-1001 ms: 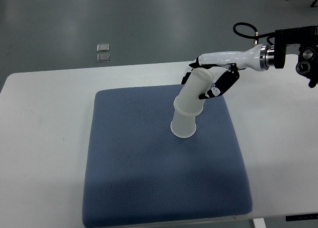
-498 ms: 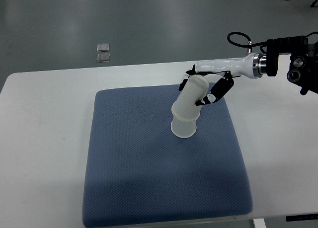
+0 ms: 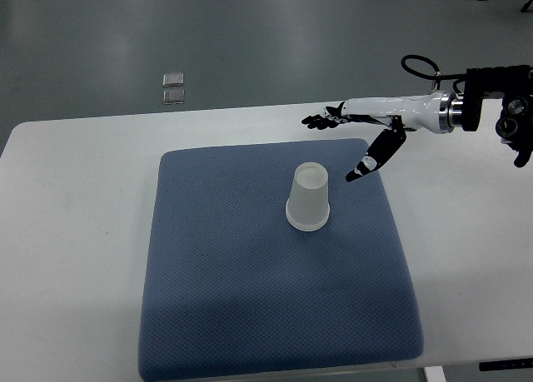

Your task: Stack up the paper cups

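Your right arm reaches in level from the right edge, its white forearm pointing left. The right hand is open and empty: the dark fingers stretch out to the left, and the thumb angles down and away from them.

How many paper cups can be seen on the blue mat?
1 stack is visible: upside-down paper cups near the middle of the blue mat. One cup sits over another, so probably 2; more could be hidden inside.

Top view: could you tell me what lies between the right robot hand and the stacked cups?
Nothing but bare blue mat. In the top view the open right robot hand is clear of the cups.
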`<state>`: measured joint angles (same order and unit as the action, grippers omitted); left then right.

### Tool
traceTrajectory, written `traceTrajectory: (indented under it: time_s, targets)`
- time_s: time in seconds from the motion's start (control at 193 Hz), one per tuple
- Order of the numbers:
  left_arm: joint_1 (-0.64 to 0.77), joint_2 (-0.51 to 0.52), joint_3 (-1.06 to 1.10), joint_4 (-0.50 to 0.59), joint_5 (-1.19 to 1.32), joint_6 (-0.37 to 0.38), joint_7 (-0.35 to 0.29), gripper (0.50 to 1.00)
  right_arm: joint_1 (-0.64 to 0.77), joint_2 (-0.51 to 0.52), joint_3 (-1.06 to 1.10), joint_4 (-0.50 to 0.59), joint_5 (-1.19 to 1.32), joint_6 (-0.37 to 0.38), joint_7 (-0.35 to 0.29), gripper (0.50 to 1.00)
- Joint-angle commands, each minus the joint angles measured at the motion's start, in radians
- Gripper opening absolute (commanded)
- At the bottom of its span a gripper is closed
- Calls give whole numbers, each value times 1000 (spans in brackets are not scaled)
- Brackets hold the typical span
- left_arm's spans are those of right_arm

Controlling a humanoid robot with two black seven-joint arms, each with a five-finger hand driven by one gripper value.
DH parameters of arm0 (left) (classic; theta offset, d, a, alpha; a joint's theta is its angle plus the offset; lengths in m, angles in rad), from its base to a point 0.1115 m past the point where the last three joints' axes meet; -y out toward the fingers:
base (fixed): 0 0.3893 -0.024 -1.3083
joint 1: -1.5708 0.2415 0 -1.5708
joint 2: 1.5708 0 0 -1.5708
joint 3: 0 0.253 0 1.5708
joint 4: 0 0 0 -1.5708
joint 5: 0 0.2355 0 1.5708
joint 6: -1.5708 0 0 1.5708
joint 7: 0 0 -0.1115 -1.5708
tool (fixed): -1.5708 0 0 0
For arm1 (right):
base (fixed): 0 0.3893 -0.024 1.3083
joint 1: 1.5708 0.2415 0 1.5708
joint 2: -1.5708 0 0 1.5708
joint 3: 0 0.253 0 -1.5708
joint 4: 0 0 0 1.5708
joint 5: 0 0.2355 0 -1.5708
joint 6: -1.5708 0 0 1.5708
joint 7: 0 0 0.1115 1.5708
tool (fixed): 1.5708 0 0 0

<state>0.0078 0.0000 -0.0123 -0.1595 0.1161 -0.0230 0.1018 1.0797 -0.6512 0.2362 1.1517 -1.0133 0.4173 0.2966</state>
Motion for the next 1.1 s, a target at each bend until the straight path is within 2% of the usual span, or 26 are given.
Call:
traceTrajectory:
  time_s: [0.0,0.14,0.296,0.669,0.789,1.095]
  targets:
    - [0,0,0,0,1,0,-1,1000,-35,1,-1,-52,185,0,-7,924]
    - [0,0,0,0,1,0,-1,1000,-78,10,-9,-124,444,-15,-25,924]
    - [0,0,0,0,1,0,1,1000,-101,42,-3,-173,686,-75,-146,924]
    - [0,0,0,0,-1,0,-1,1000,-152,124,-5,-279,1343,-78,-340,924]
    - [0,0,0,0,1,0,-1,1000,-175,139,-5,-283,1443,-78,-350,926]
    - [0,0,0,0,1,0,1,1000,-192,159,2,-299,1388,-64,-341,928]
